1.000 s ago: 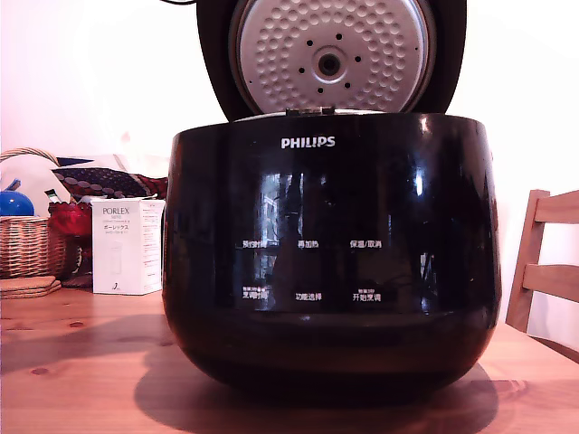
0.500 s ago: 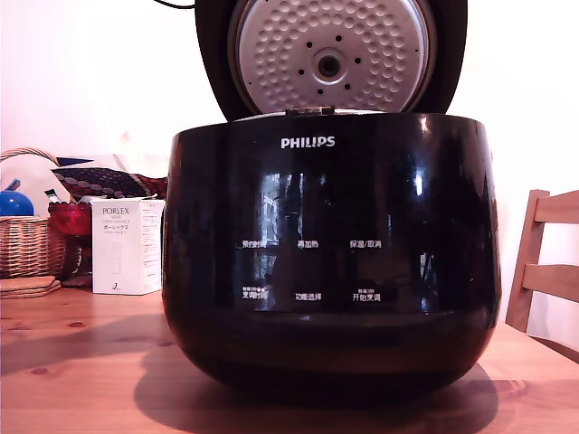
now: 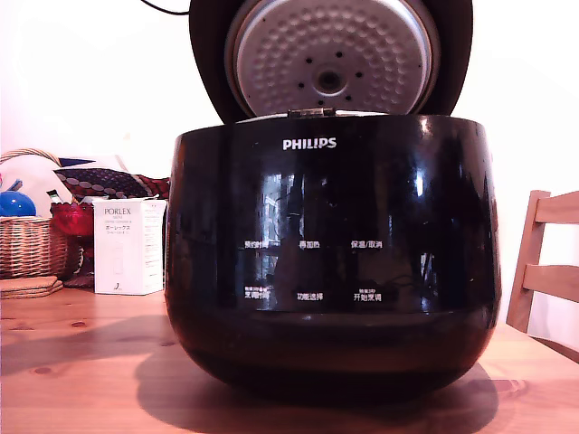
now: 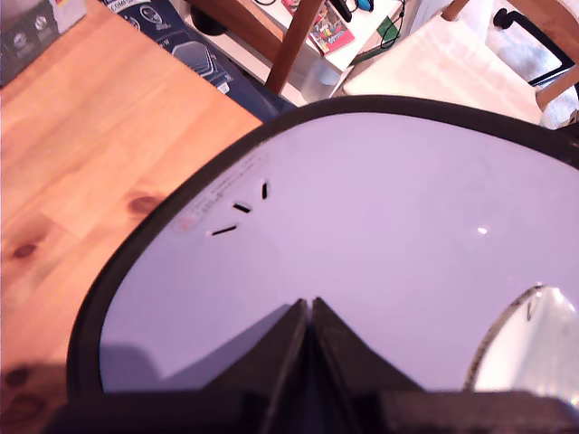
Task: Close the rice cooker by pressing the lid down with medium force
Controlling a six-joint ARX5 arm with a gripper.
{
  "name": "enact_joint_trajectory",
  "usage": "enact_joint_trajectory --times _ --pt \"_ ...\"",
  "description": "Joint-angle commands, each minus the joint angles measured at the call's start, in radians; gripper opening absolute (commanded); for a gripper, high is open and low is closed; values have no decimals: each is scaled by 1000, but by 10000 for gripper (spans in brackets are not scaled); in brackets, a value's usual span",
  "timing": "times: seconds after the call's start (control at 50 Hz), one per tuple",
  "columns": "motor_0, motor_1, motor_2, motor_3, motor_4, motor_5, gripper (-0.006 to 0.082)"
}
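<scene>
The glossy black rice cooker (image 3: 330,253), marked PHILIPS in white, fills the middle of the exterior view on a wooden table (image 3: 81,362). Its lid (image 3: 330,59) stands open behind the body and leans a little forward, so its dimpled silvery inner disc with a central hole faces the camera. In the wrist view the lid's smooth outer face (image 4: 362,235) reflects pale light. My gripper (image 4: 310,305) is shut, and its dark fingertips meet in a point against that face. The lid hides the gripper in the exterior view.
At the exterior view's left are a white PORLEX box (image 3: 128,246), a wicker basket (image 3: 27,246) and a red object (image 3: 71,219). A wooden chair (image 3: 547,271) stands at its right. The wrist view shows table wood (image 4: 81,154) and floor clutter beyond it.
The lid has tipped slightly forward, and its inner disc now looks lower and more foreshortened. The cooker body has barely shifted.
</scene>
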Motion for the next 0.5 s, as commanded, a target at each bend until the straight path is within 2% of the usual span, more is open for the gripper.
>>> enact_joint_trajectory --times 0.0,0.3,0.48 --pt "-15 39 -13 -10 -4 8 -23" --pt "-30 26 -128 -6 -21 17 -24" --pt "-42 -17 -251 52 -28 15 -23"
